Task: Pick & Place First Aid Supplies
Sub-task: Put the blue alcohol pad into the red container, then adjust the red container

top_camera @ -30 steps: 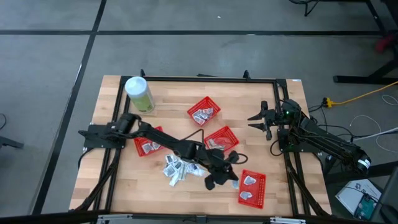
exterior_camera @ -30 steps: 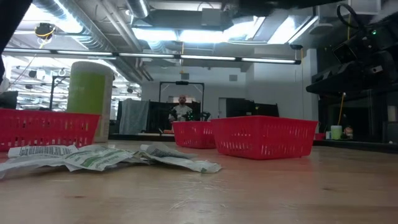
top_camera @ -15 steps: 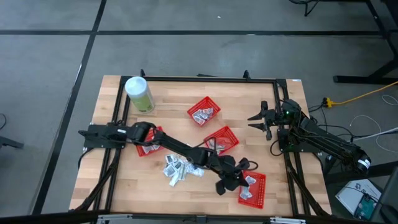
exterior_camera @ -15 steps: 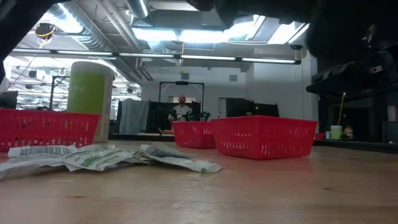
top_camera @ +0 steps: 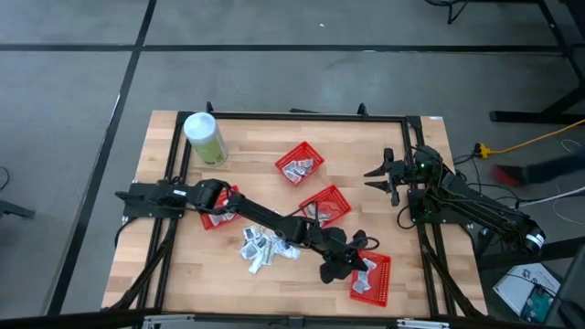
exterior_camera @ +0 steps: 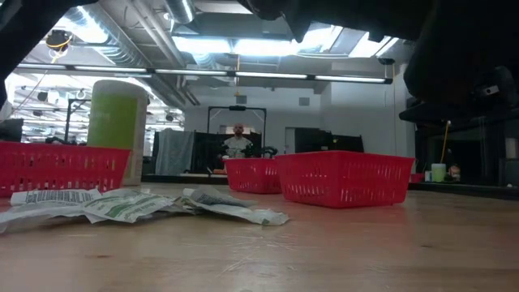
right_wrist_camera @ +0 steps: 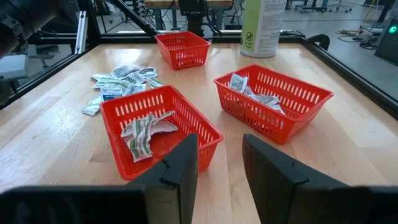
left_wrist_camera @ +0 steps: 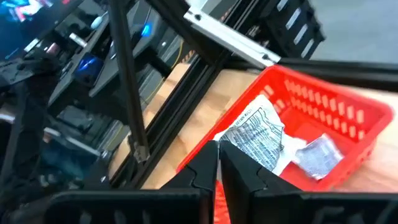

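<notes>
The bench (top_camera: 164, 183) carries four red mesh baskets, and across it the left arm reaches from its own side towards the near right corner. A second ago the left tool (top_camera: 352, 265) hung over bare wood between the loose pile and the corner basket; now it stands over that corner basket (top_camera: 377, 283), at the rim that faces back along the arm. I take this as the delivery step, with the drop either just made or just beginning. The right tool (top_camera: 373, 174) waits well off at the right edge, fingers plainly apart and empty. The pile of first aid packets (top_camera: 260, 249) lies behind the left tool, beside its forearm, so plenty remains to be sorted. In the left wrist view the tool's fingers (left_wrist_camera: 208, 171) stand all but together, with only a thin slit between them and nothing seen clamped there. A crumpled printed packet (left_wrist_camera: 255, 134) lies in the basket just ahead of the tips, with a smaller grey packet (left_wrist_camera: 317, 155) beyond it. Whether the printed packet is the one just carried over cannot be told. From above, the tool hides the near part of the basket. The low view shows only dark arm across its top, and the wrist view cuts off the basket's near wall.
</notes>
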`<act>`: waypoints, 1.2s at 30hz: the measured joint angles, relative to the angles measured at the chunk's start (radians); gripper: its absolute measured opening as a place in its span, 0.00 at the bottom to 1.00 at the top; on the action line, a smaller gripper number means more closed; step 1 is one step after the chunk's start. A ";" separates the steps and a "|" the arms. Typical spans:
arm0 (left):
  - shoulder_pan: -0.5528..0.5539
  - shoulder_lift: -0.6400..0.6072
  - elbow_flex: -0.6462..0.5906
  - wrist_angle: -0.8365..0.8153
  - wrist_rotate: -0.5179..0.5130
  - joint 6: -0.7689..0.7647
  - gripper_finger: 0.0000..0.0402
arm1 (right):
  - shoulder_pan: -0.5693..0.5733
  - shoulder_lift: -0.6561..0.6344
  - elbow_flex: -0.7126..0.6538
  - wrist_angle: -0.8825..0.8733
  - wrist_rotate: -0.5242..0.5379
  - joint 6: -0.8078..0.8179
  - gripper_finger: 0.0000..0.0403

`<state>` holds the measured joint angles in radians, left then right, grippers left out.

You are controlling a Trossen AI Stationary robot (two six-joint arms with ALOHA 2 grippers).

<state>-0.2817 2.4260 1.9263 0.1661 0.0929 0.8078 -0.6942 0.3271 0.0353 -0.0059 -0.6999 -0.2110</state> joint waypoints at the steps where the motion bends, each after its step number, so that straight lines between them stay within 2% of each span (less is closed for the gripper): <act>1: 0.000 0.000 0.000 -0.001 -0.014 0.000 0.06 | 0.000 0.000 0.000 0.000 0.000 0.000 0.31; 10: 0.012 0.000 -0.001 -0.045 -0.048 -0.077 0.28 | 0.000 0.000 0.000 0.000 0.000 0.000 0.31; 14: 0.024 0.005 -0.001 -0.051 -0.076 -0.116 0.32 | 0.000 0.000 0.000 0.000 0.000 0.000 0.31; 19: 0.025 0.008 -0.001 -0.085 -0.075 -0.211 0.30 | 0.000 0.000 0.000 0.000 0.000 0.000 0.31; 23: 0.013 0.008 -0.001 -0.116 -0.066 -0.228 0.26 | 0.000 0.000 0.000 0.000 0.000 0.000 0.31; 29: 0.005 0.007 0.046 -0.236 0.045 -0.269 0.21 | 0.000 0.000 0.000 0.000 0.000 0.000 0.31; 36: 0.019 0.009 0.055 -0.258 0.054 -0.290 0.12 | 0.000 0.000 0.000 0.000 0.000 0.000 0.31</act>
<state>-0.2628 2.4350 1.9816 -0.0917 0.1471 0.5175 -0.6943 0.3271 0.0355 -0.0059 -0.7000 -0.2108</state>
